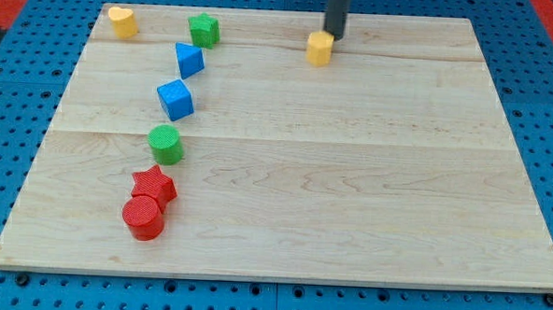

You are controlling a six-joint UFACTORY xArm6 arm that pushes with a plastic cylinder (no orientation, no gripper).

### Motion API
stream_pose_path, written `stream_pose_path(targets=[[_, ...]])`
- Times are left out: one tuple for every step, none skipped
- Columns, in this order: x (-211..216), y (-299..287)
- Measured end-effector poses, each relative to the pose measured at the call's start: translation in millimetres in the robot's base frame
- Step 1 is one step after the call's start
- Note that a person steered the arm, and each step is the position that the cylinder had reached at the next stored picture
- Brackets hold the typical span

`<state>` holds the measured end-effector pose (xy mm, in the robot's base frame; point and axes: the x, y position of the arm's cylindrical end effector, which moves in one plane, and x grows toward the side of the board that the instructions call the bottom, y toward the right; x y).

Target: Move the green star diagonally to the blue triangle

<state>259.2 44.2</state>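
The green star (204, 29) sits near the view's top left, just above and to the right of the blue triangle (189, 60); the two are close together. My tip (333, 35) is far to their right at the view's top centre, just above and right of a yellow block (319, 48), touching or nearly touching it.
A yellow heart (122, 21) lies at the top left corner of the wooden board (350, 177). A blue cube (176, 99), a green cylinder (166, 145), a red star (154, 184) and a red cylinder (144, 216) run down the left side.
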Motion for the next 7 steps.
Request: stream_pose_path(targets=[[2,-22],[-11,-32],[0,-53],[21,-77],[24,-107],[22,-133],[37,-219]])
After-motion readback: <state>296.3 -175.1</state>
